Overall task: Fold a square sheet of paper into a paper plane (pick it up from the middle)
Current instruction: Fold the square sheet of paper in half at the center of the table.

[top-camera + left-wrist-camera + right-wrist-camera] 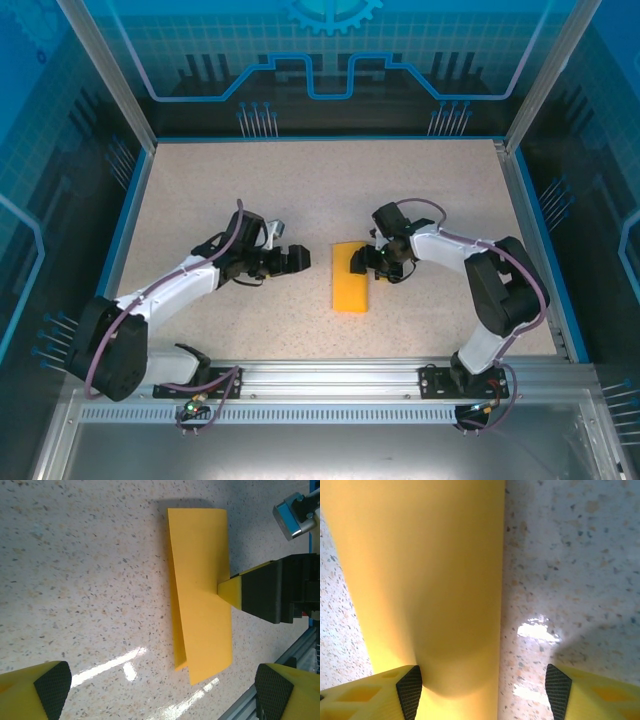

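The square sheet of paper [351,280] lay folded in half, a narrow strip at the middle of the tabletop [200,200], so the first crease seemed done. The right end effector [366,262] sat over its right edge, jaws apart, gripping nothing; the left end effector [298,258] hovered nearby, wide open and empty. Next, a corner likely needed lifting while the other arm pinned the sheet (speckled beige surface, blue printed walls [330,60] around).

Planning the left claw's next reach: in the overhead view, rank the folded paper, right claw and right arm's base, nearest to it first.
1. Folded paper, just to its right.
2. Right claw, at the paper's right edge.
3. Right arm's base, at the near right table edge.
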Tool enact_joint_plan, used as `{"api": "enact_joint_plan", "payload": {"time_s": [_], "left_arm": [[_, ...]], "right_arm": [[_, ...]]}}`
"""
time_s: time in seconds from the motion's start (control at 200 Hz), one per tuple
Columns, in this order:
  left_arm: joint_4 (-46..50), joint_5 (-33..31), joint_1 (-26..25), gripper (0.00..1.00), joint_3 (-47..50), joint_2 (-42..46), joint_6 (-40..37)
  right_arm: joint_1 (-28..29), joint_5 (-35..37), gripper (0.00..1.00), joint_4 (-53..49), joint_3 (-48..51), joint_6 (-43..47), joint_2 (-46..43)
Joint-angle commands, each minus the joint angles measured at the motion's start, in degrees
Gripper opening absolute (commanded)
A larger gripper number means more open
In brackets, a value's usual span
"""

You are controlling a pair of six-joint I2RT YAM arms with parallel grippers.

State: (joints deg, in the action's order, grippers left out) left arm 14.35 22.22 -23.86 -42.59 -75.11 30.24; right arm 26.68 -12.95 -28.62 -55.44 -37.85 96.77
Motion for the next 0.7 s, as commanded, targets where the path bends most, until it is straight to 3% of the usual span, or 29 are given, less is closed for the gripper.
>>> {"api": "enact_joint_plan", "payload": {"time_s": [0.0, 0.35, 0.695], "left_arm": [[-2.10, 1.84, -1.90, 0.98, -2.58, -2.34, 2.40], [-5.71, 0.13, -6.57, 0.84, -7.06, -11.56, 8.44], [-6.51, -3.36, -6.81, 0.82, -7.12, -13.49, 11.19]], "right_arm": [[-1.06, 2.56, 0.70, -4.46, -0.11, 2.11, -1.01], [-1.98, 1.53, 0.71, 0.66, 2.27, -1.04, 0.31], [-0.67, 2.67, 0.74, 4.38, 4.47, -6.81, 1.68]]}}
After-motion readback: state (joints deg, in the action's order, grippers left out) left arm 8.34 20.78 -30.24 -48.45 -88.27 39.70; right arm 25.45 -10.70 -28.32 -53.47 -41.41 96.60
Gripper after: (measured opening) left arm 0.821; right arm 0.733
